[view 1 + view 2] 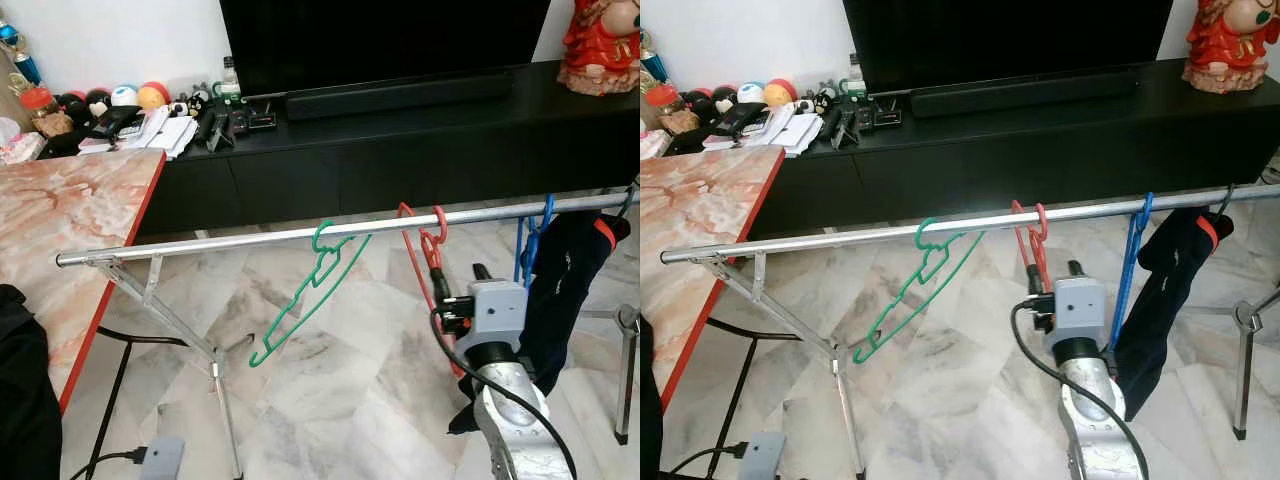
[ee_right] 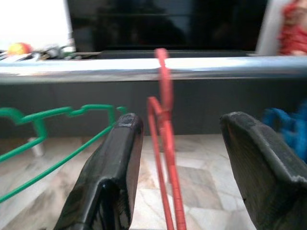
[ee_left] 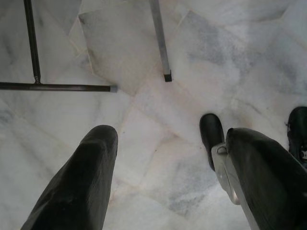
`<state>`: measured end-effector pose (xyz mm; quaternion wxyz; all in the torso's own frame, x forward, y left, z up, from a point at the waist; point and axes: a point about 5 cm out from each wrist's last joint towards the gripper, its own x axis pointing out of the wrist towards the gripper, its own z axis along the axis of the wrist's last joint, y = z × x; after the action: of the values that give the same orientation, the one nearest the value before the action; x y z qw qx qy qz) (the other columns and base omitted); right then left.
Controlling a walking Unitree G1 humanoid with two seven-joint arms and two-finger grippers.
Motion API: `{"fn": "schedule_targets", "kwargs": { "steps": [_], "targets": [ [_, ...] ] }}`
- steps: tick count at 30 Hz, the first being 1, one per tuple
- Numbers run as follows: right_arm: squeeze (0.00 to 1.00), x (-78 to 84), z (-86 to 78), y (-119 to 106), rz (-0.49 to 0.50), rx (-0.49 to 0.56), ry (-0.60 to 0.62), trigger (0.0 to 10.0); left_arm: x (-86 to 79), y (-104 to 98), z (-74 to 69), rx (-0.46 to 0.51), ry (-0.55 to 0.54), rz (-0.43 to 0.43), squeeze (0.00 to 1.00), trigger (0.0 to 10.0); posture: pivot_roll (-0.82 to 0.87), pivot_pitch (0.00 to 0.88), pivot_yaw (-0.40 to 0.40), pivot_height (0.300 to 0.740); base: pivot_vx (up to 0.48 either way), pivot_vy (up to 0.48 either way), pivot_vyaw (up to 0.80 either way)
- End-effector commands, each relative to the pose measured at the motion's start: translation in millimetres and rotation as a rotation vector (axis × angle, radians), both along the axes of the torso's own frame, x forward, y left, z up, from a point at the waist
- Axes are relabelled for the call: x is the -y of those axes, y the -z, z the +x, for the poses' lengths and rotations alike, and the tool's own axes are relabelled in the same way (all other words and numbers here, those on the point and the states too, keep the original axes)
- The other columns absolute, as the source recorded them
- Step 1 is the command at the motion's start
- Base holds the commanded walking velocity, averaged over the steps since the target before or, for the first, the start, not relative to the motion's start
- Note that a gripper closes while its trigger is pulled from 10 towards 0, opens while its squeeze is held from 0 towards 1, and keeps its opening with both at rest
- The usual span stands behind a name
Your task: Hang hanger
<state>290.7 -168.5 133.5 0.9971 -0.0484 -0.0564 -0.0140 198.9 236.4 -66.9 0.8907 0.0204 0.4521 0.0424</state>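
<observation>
The floor (image 1: 330,380) is pale marble tile with grey veining. A silver clothes rail (image 1: 250,240) runs across the room from left to right on folding metal legs (image 1: 170,320). Behind it, on the far side, a long black TV cabinet (image 1: 420,140) carries a large dark screen (image 1: 380,40) and a black soundbar (image 1: 400,95). The cabinet's left end is crowded with small toys, papers and remotes (image 1: 150,115), and a red figurine (image 1: 603,45) stands at its right end. On the left, a bench (image 1: 60,220) with a reddish marble-patterned top and a red edge reaches toward the near side. A black cable and a grey box (image 1: 160,458) near the rail's left leg are part of the left pincer, held above the floor.

A green hanger (image 1: 305,295) hangs tilted from the rail around its middle. The red hanger (image 1: 425,250) is hooked on the rail just to its right. Further right are a blue hanger (image 1: 530,240) and a dark garment with an orange trim (image 1: 560,290).

The right pincer (image 2: 180,172) is raised just near of the rail, its fingers spread wide apart on either side of the red hanger without touching it. The left pincer (image 3: 168,182) points down at the floor, released and grasping nothing.

No writing or brand can be read anywhere.
</observation>
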Motion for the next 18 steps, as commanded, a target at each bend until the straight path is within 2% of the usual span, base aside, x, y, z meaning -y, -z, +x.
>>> {"fn": "schedule_targets", "kwargs": {
  "steps": [1,2,6,12,15,18],
  "targets": [
    [0.00,-6.4,1.9,1.1,0.081,-0.011,0.012,10.0,-9.3,4.7,-14.3,-0.030,-0.009,0.006,0.00,10.0,-0.11,0.100,0.075,0.740,0.000,0.000,0.00],
    [0.00,-7.7,1.6,1.3,0.095,-0.015,0.011,10.0,-9.9,5.2,-16.0,-0.033,-0.007,0.006,0.00,10.0,-0.10,0.106,0.066,0.740,0.000,0.000,0.00],
    [0.00,-13.8,1.2,-0.7,0.050,-0.020,-0.043,10.0,-1.5,8.8,-18.5,-0.035,-0.010,-0.009,0.00,10.0,-0.08,0.114,0.036,0.740,0.000,0.000,0.00],
    [0.00,-4.5,-5.8,4.5,0.094,-0.045,0.018,10.0,22.6,21.0,-33.6,-0.065,-0.006,-0.041,0.00,10.0,-0.06,0.150,0.000,0.740,0.000,0.000,0.00],
    [0.00,-2.3,-8.5,7.7,0.090,-0.060,0.034,10.0,25.2,23.1,-37.7,-0.070,-0.006,-0.048,0.00,10.0,-0.07,0.167,-0.003,0.740,0.000,0.000,0.00],
    [0.00,-2.8,-12.2,7.0,0.097,-0.056,0.022,10.0,24.5,25.9,-45.4,-0.083,0.005,-0.049,0.00,10.0,-0.06,0.180,-0.005,0.740,-0.244,0.000,0.00]
  ]
}}
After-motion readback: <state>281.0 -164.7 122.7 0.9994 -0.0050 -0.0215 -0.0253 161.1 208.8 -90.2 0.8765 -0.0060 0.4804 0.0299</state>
